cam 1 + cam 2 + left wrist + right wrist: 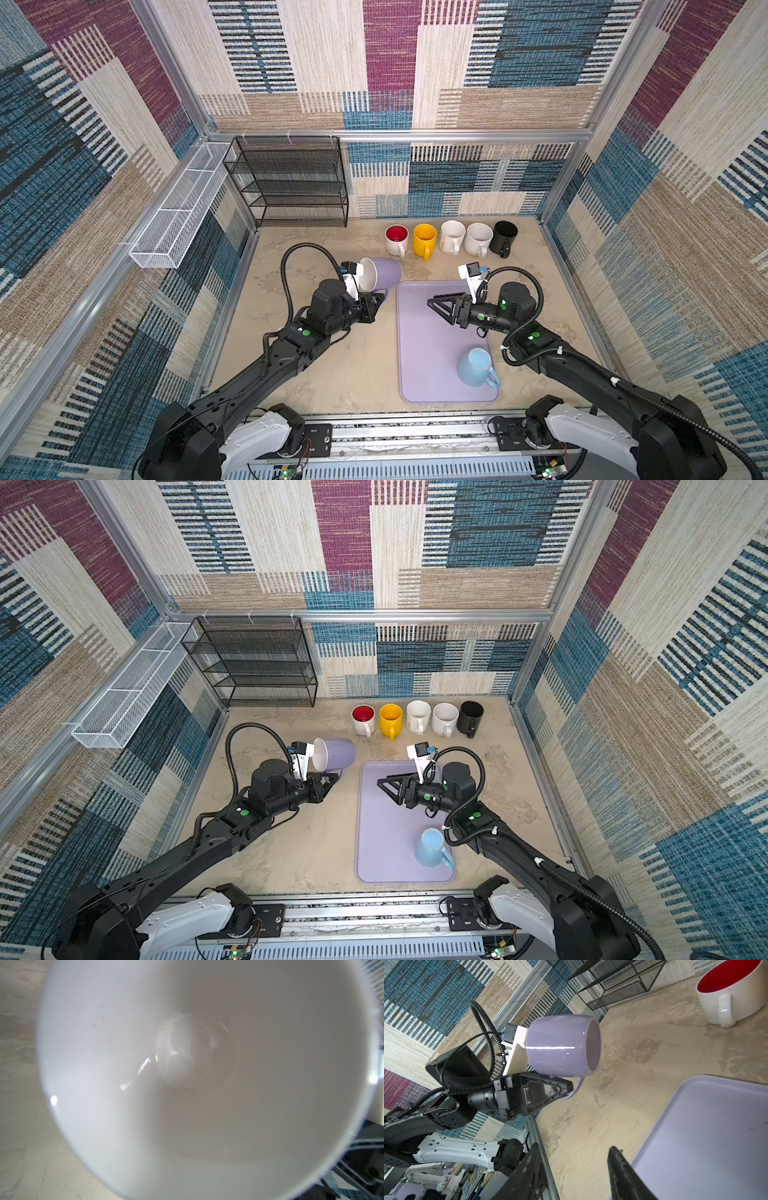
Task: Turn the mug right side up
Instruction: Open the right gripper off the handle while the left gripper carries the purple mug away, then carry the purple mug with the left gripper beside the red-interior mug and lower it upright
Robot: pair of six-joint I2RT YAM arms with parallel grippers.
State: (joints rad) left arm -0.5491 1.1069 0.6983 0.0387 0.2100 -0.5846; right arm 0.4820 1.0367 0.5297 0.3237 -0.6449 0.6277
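Lavender mug (560, 1047), handle in left gripper (568, 1089), interior fills left wrist view

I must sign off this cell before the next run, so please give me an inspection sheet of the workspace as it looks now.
Surface: beige table with mottled marks, no spill seen.
Job's things: purple mug held on its side by its handle; light blue mug on the lilac tray, seemingly upside down.
Clutter: row of five upright mugs at the back.
Grippers: left gripper jaws shut on the purple mug's handle; right gripper jaws open, empty, over the tray.
Cables: black hoses loop above both arms, no snag seen.
Surroundings: black wire shelf and white mesh basket at the back left; patterned walls.
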